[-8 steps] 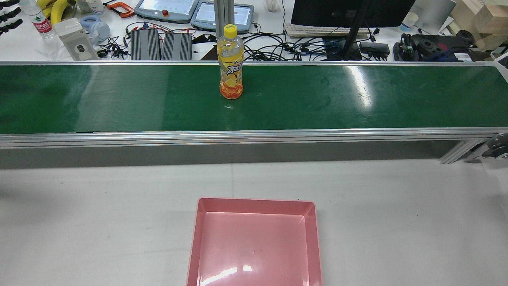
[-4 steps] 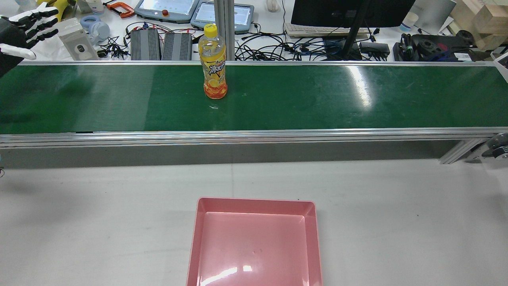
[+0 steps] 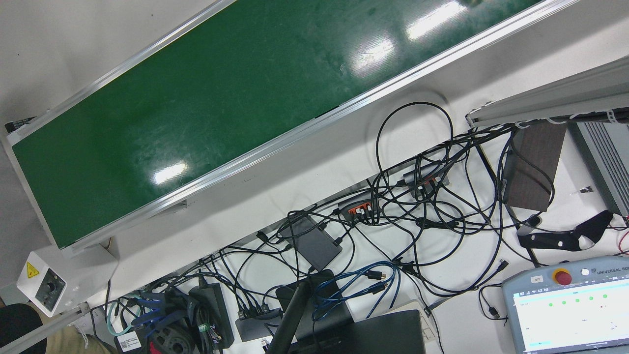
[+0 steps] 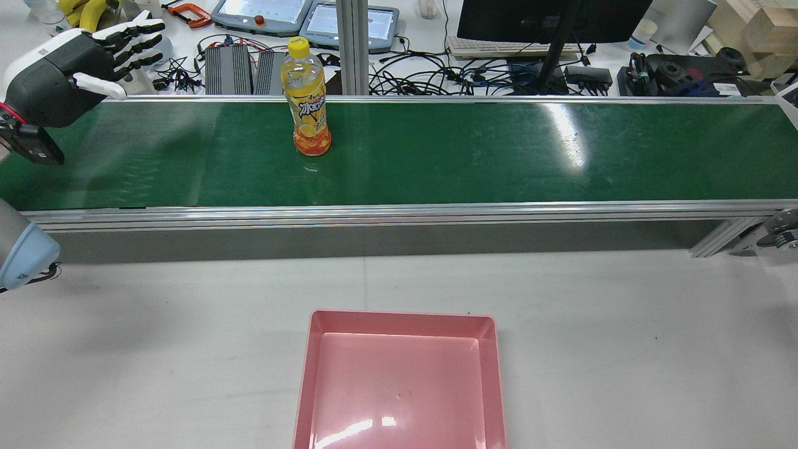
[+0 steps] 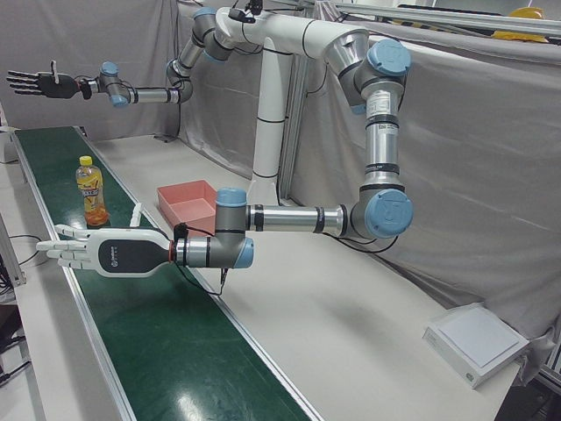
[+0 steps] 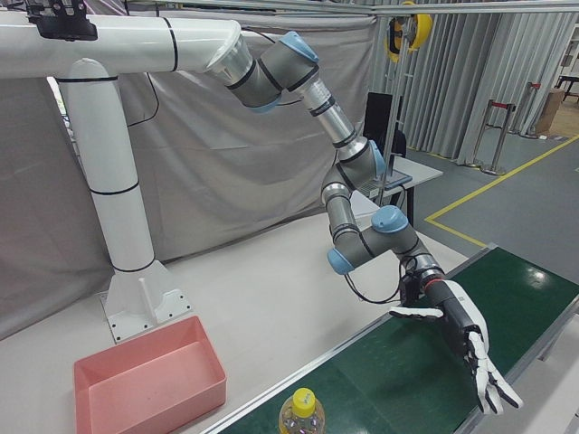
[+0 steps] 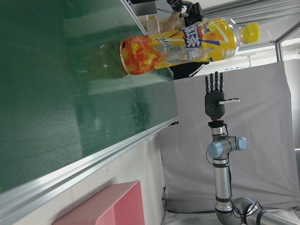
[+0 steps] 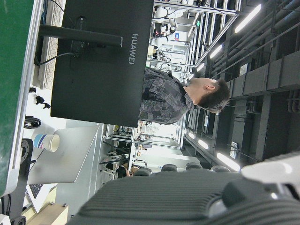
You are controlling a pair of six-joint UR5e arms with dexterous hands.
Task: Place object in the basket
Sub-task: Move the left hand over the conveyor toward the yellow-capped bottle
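Glossy plastics on a sheened belt
Clear plastic bottle (image 4: 305,98); glossy pink plastic basket (image 4: 399,380); green belt (image 4: 436,156), brushed-metal rails.

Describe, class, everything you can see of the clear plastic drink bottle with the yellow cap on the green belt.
The clear plastic drink bottle stands upright on the green conveyor belt, about midway across its width. It has a yellow screw cap, a yellow and orange label with fruit pictures, and orange drink inside. Only the belt touches it. The left hand is off to one side, apart from it.
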